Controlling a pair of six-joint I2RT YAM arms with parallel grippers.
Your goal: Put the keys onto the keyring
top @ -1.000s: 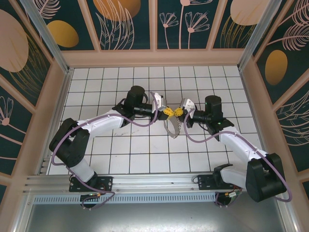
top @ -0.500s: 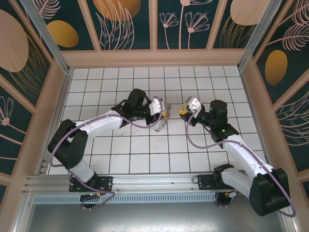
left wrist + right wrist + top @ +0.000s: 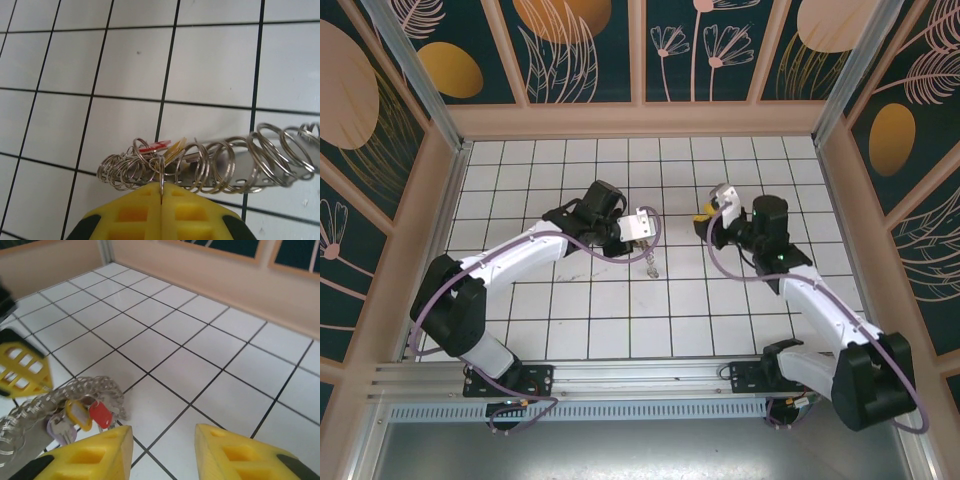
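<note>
Moved: right gripper (image 3: 709, 219) has let go and drawn back toward 3 o'clock; keyring (image 3: 649, 255) now hangs edge-on from left gripper (image 3: 161, 193) alone.
keys (image 3: 101, 415): red and gold tags dangling off the keyring beside the pinch; look threaded on.
keyring: at 6 o'clock of left gripper, mid-table; light, stiff, slippery wire, loops jangle loose; grip the rim.
left gripper: clenched on a thin loop of keyring.
right gripper: released, empty.
</note>
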